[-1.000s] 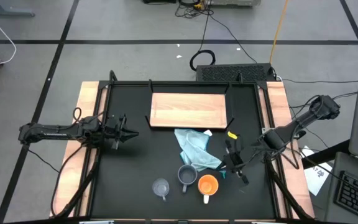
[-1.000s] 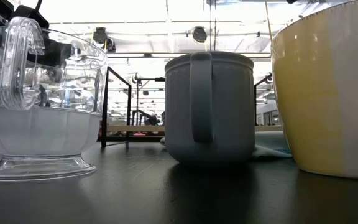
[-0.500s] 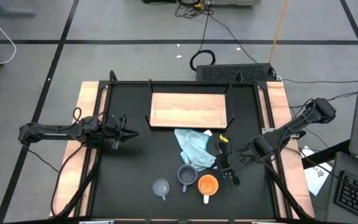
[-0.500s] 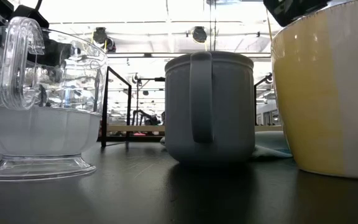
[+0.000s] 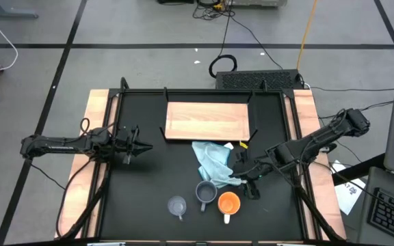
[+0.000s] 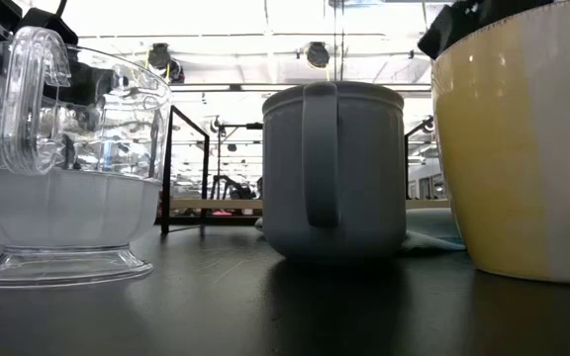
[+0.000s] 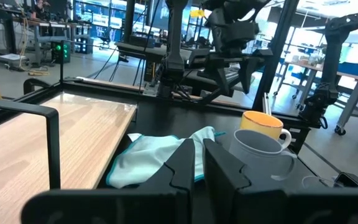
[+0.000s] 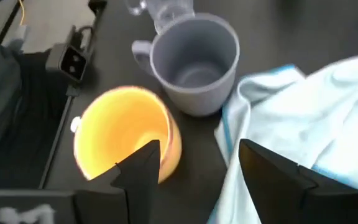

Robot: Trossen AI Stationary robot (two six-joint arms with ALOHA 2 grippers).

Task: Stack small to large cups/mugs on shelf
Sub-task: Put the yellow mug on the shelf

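The shelf lies bare at the desk's far side. Near the front edge stand the orange mug, the grey-blue mug touching a blue cloth, and the glass cup, all empty. The right gripper hovers near the orange mug, jaws wide, holding nothing. The left gripper waits at the left, jaws closed.
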